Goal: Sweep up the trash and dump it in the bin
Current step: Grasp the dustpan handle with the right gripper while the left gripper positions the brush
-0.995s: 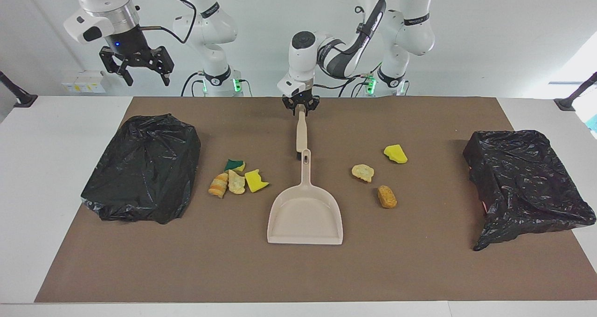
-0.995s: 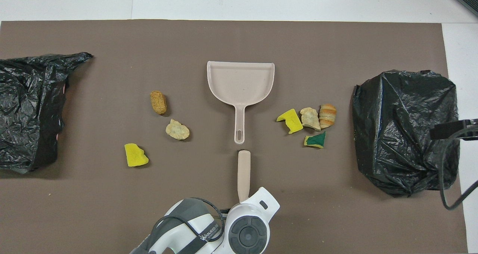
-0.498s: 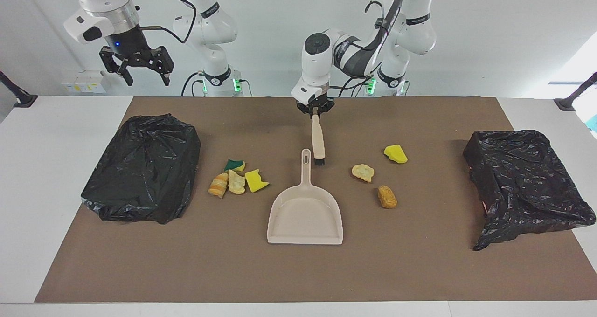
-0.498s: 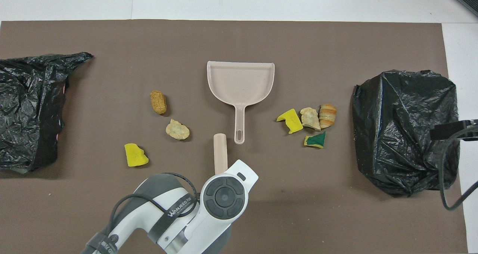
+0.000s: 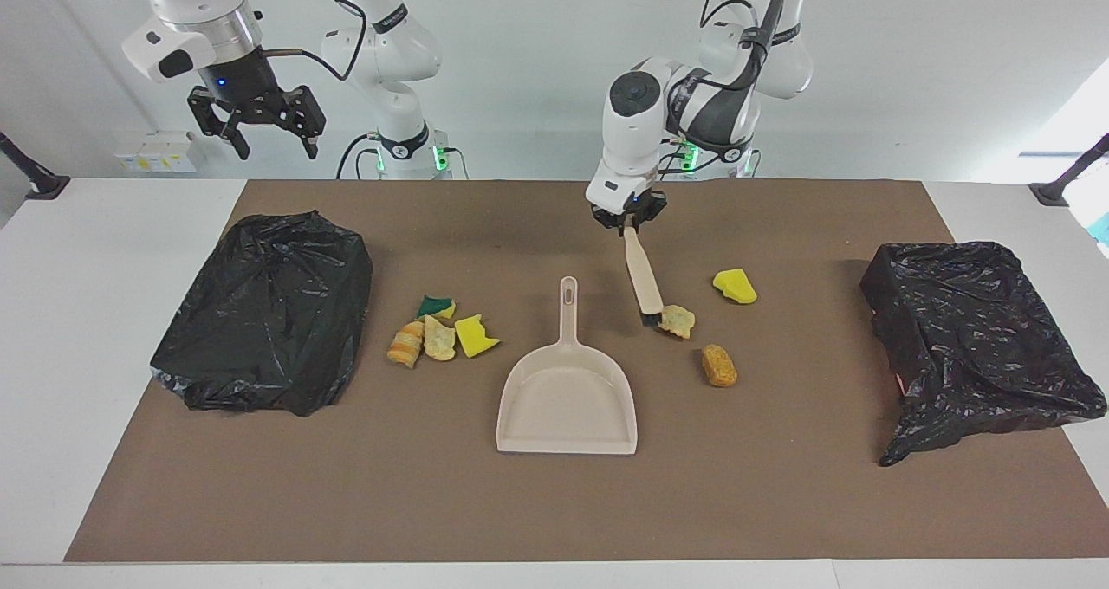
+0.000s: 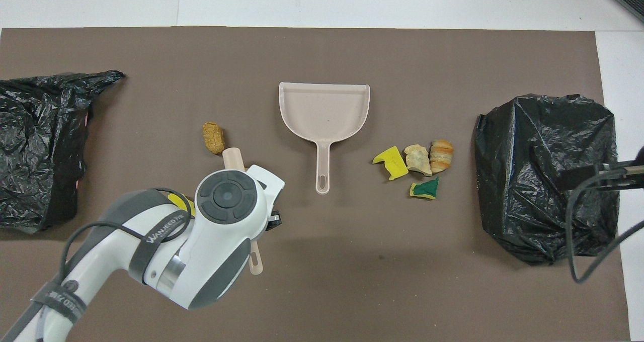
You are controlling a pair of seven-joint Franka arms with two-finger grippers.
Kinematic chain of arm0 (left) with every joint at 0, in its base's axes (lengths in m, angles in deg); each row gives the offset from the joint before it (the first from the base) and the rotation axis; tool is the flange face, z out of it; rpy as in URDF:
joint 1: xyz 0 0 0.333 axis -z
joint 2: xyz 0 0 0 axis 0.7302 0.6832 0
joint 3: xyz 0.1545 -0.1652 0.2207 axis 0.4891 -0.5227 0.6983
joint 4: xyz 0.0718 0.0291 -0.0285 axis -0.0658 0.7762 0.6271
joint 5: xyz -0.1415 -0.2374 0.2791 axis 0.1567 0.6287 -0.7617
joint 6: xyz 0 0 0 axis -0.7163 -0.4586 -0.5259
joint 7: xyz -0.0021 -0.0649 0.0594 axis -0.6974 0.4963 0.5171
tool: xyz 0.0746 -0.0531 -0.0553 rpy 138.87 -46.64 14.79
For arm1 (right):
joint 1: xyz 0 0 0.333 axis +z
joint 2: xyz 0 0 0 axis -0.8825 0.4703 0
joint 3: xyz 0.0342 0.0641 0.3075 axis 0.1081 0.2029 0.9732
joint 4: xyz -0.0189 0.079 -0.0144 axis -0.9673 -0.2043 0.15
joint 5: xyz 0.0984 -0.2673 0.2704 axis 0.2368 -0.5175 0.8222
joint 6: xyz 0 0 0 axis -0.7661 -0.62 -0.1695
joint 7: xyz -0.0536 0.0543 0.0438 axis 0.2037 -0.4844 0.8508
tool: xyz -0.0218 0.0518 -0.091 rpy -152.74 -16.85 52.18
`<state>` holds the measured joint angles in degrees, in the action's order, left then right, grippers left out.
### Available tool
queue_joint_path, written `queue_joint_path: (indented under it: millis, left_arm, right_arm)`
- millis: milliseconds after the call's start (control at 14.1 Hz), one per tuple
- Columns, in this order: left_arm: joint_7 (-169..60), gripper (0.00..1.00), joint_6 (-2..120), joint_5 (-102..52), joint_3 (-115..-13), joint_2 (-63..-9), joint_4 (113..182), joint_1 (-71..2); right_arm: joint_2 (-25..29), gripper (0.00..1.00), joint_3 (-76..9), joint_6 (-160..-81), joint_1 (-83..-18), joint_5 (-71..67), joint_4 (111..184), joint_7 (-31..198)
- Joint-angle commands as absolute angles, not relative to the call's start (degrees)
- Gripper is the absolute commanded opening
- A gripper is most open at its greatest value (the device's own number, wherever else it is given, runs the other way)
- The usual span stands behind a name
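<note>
Brush clamped at its handle by left claw, fingers clenched on it, over the brown mat at mid-table. Brush tilted, bristle end down, held in the air near the pale bread-like lump, not touching it. Left arm reaching in from its own base, wrist covering that lump in the overhead view.

Right claw raised high over the right arm's end of the table, fingers spread wide, nothing held; arm starting to move in over the table.

Dustpan flat on the mat at centre, handle pointing toward the robots, pan mouth facing away from them, nothing in it.

Trash in two groups on the mat:
- Toward the left arm's end: pale lump near the bristles; brown-orange lump farther from the robots than it, near but apart; yellow sponge piece nearer to the robots, apart from both.
- Toward the right arm's end, just beside the dustpan handle: yellow sponge scrap, pale scrap and striped bread-like roll in a row, touching or nearly so; green-backed sponge piece nearer to the robots than the row.

Black bag-lined bins at both ends of the mat: one at the right arm's end, one at the left arm's end.
</note>
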<state>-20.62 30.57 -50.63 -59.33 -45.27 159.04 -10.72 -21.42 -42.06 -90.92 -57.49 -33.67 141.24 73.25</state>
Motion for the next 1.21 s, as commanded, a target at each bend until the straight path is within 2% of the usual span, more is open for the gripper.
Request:
queue_joint_path:
  millis: [0, 142, 427, 640, 782, 1138]
  left_arm:
    - [-10.55, 0.00, 26.15, -51.89, -59.93, -45.27, 158.27, -13.76]
    - [-6.14, 0.00, 22.30, -53.29, -59.85, -45.53, 158.44, -15.69]
    - [-6.12, 0.00, 12.79, -55.14, -60.02, -47.99, 161.59, -21.84]
    - [-9.71, 0.00, 18.46, -55.14, -59.93, -53.86, 171.85, -22.29]
    - [-10.69, 0.00, 22.26, -55.14, -60.11, -56.25, 176.01, -22.56]
    - [-20.67, 0.00, 32.02, -51.20, -60.20, -54.16, 175.59, -21.85]
  right_arm:
    - [-19.10, 1.00, -41.89, -94.54, -52.47, -33.41, 142.40, 67.27]
    - [-16.82, 1.00, -41.89, -97.78, -50.97, -33.41, 142.32, 66.29]
    - [-6.02, 1.00, -41.36, -107.19, -45.27, -31.83, 140.39, 55.50]
    - [2.50, 1.00, -41.10, -112.37, -39.03, -31.74, 137.05, 45.14]
    - [4.72, 1.00, -41.10, -116.24, -35.95, -31.30, 137.04, 40.99]
    - [11.22, 1.00, -41.01, -124.15, -29.88, -29.45, 136.95, 35.52]
